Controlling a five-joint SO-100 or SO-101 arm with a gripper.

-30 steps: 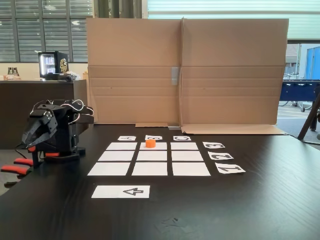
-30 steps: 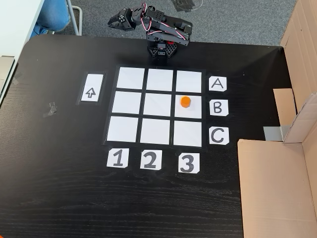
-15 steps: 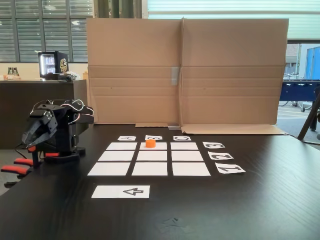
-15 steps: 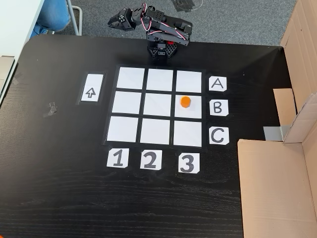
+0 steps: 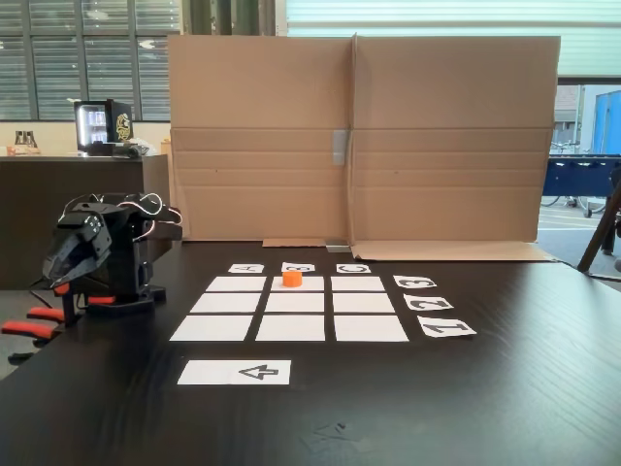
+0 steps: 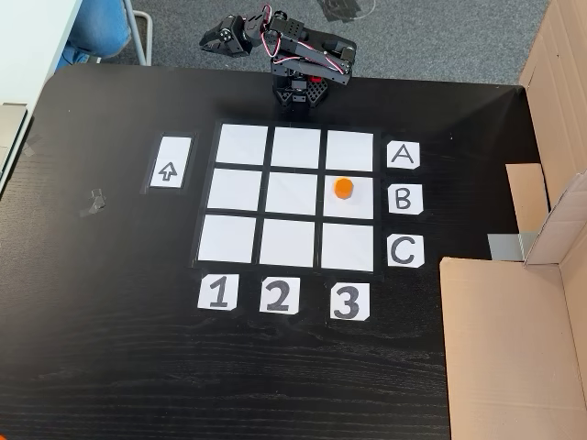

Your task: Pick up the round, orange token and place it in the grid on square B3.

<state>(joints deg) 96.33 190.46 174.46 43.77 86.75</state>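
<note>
— Moved since a second back?
— Nothing. Same fold of the arm (image 5: 102,254), same spot for the token (image 5: 291,279).

— Where exactly?
— Sitting on square B3 (image 6: 348,211), in the right column of the grid (image 6: 292,194) seen from above, level with card B (image 6: 404,198) and above card 3 (image 6: 348,302). Resting a little above the middle of that rectangle, touching nothing else.

— And from table height?
— Shows up in the far row, middle rectangle, just in front of a card it partly hides. Gives height too: a short orange cylinder, standing flat. Cardboard wall (image 5: 359,136) upright behind the grid, windows beyond.

— Anything extra from overhead?
— Reads the letters and digits plainly, A B C down the right, 1 2 3 along the near edge. Arrow strip (image 6: 169,163) left of the grid. Also a blue chair at top left.

— Gripper (image 6: 217,40)?
— Folded back past the far table edge, well apart from the token, holding nothing. Fully shut, though small and dark in both fixed views.
</note>
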